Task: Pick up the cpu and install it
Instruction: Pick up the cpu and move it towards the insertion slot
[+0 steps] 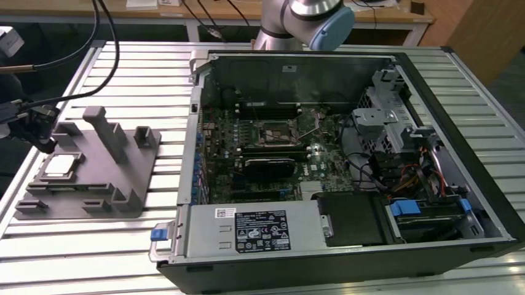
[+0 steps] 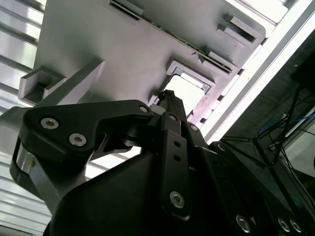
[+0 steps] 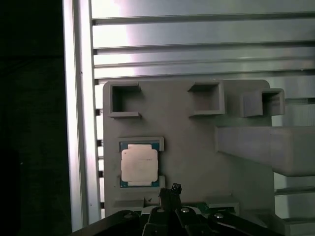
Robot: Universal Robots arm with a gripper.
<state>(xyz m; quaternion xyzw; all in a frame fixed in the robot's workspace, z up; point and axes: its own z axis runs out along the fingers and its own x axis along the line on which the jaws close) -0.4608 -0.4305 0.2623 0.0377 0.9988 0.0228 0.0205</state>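
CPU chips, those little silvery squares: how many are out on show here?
1. The cpu lies in a recess of the grey holder on the slatted table, at the exterior view's left of the open computer case. Another could be hidden inside the case.

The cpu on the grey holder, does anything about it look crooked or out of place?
Nothing stands out. The cpu lies flat and square in its pocket on the grey holder, with the gripper close beside it.
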